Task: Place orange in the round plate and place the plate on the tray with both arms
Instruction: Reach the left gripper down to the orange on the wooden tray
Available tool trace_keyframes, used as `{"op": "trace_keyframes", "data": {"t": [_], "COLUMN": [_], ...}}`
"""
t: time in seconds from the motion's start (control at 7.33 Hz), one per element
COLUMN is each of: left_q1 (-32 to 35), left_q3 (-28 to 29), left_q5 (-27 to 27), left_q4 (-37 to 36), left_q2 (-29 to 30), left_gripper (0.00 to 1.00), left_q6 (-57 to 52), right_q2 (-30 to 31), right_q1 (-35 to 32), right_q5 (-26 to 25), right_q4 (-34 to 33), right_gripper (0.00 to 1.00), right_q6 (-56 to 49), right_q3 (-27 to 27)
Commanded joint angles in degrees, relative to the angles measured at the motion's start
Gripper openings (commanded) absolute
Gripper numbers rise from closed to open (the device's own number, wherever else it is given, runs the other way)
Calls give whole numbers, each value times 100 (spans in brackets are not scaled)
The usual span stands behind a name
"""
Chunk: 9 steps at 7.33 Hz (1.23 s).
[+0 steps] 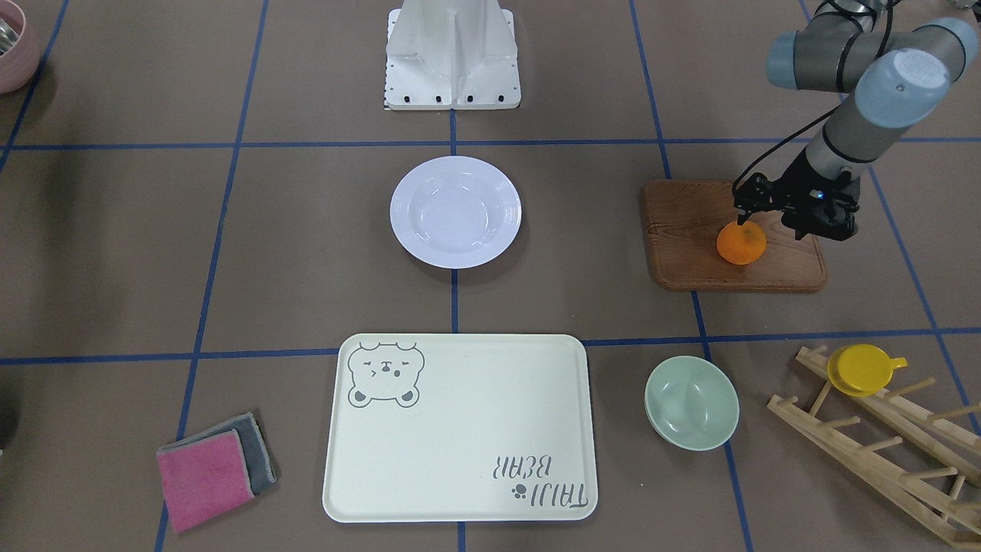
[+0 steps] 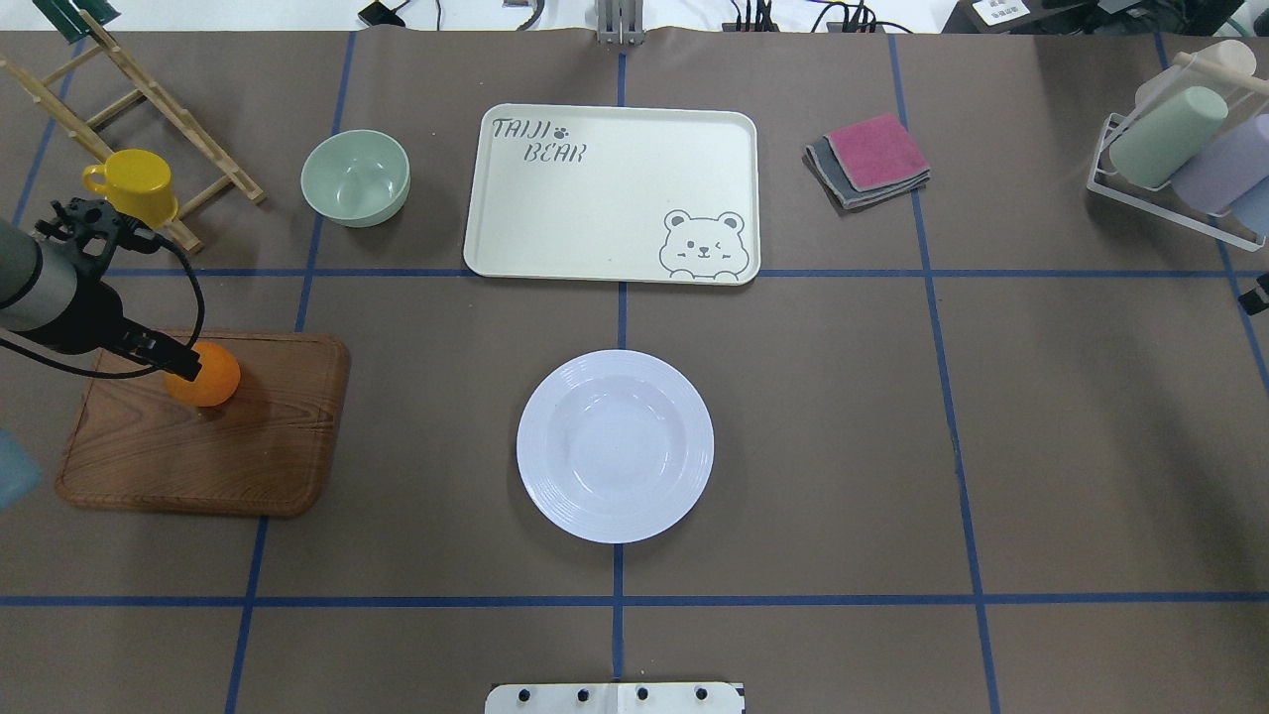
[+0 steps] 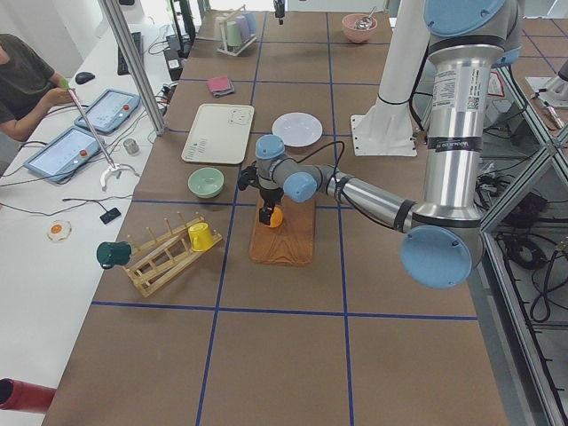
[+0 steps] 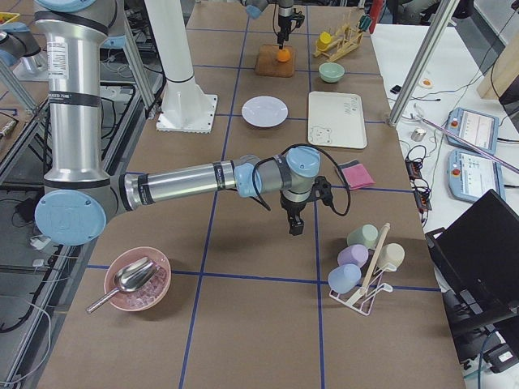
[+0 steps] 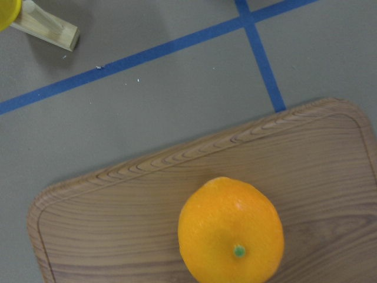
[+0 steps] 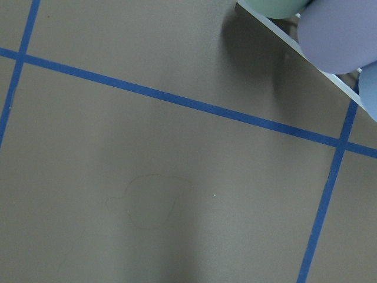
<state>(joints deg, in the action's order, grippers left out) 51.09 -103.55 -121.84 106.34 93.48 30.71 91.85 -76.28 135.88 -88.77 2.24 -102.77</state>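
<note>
Count: one orange (image 1: 741,243), one round plate (image 1: 455,212), one tray (image 1: 460,429), one wooden board (image 1: 690,253), one green bowl (image 1: 691,402), one yellow cup (image 1: 862,369), and two folded cloths, pink (image 1: 203,479) over grey (image 1: 262,454).

The orange sits on the board, well apart from the plate. The plate lies on the surface between the robot's base and the tray, touching neither.

Arms: two. We note the left arm stretched low over the board, its wrist turned down, with the left pincer (image 1: 745,213) at the top of the orange. It is wide open, and does not grip.

The right arm's forearm runs level. The right pincer (image 4: 295,224) points straight down above bare surface; it is wide open.
</note>
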Motion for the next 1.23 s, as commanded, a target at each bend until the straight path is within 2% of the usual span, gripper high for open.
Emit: {"op": "trace_keyframes", "data": {"t": [0.0,1.09], "left_q1": [-29,-275], "left_q3": [212,414], "left_q5": [-23,-6], "left_q4": [-8,-16], "left_q2": [241,232], "left_gripper": [100,100], "left_q6": [207,234], "right_q2": [0,0], "right_q1": [34,61], "right_q5": [0,9], "right_q4": [0,-9], "right_gripper": [100,100], "right_q6": [13,22], "right_q3": [12,47]}}
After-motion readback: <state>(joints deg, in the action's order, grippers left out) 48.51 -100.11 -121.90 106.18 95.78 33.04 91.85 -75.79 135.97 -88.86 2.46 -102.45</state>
